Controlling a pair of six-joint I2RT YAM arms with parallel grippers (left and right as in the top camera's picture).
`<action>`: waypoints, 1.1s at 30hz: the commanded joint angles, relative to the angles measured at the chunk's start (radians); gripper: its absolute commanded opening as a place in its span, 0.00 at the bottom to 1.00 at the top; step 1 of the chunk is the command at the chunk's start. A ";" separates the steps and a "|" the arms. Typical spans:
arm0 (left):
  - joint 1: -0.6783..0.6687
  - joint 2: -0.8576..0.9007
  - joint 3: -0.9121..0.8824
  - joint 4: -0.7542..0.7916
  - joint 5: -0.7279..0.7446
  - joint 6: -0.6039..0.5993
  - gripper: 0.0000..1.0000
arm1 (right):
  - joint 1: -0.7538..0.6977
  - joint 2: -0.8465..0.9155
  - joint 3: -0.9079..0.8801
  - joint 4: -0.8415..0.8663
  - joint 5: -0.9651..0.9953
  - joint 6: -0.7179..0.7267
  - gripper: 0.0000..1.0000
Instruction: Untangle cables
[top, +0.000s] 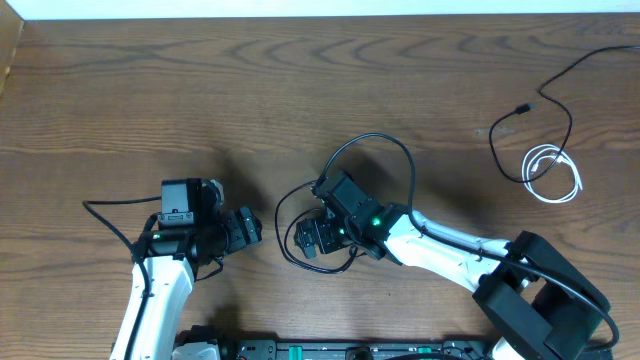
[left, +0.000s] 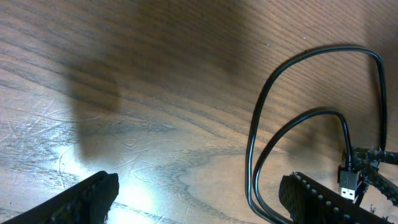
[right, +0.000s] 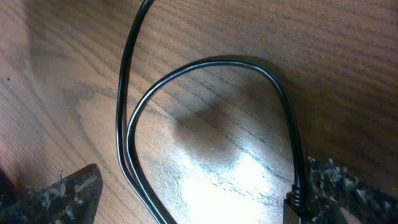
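Both spread, empty: your right gripper (right: 205, 198) over black cable loop (right: 217, 60), left gripper (top: 250, 228) beside. Grasp step pending; next you pinch one strand, draw loop open.

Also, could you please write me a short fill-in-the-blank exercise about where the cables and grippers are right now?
1. Seen from the robot, the white cable lies coiled on the ____ side of the table.
2. The right gripper sits over a looped cable whose colour is ____.
3. Both it and the left gripper have their jaws ____.
Missing words: right; black; open.
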 joint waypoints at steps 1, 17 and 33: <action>0.003 0.002 -0.003 0.000 -0.013 0.009 0.89 | 0.003 0.009 -0.007 -0.001 -0.002 0.009 0.99; 0.002 0.002 -0.003 0.132 0.025 -0.003 0.60 | 0.003 0.009 -0.007 -0.001 -0.002 0.009 0.99; 0.002 0.002 -0.005 0.119 0.025 -0.010 0.65 | 0.003 0.009 -0.007 -0.001 -0.002 0.009 0.99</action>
